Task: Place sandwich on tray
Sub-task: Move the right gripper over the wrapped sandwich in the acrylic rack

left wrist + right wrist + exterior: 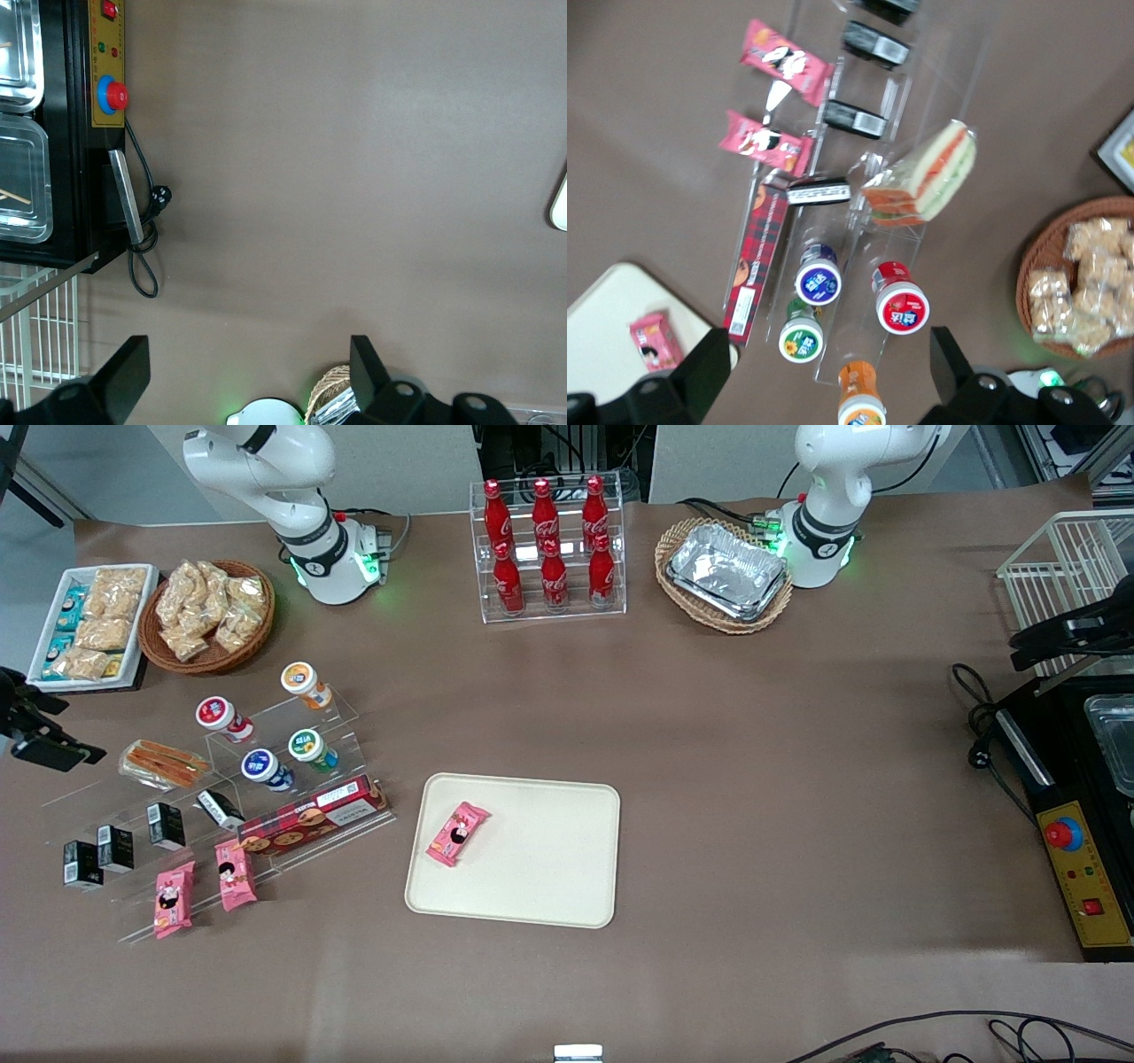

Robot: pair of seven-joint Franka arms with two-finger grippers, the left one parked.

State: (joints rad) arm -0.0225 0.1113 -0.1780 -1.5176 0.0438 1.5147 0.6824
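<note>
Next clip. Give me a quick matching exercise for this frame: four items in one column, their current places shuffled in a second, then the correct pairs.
Items:
1. sandwich
2. pink snack packet
3. foil trays
4. gripper

Places:
A. in a wicker basket
B. on the cream tray
C. on the clear acrylic stand
D. open, above the stand

Pairs: 1-C, 2-B, 3-A, 4-D
</note>
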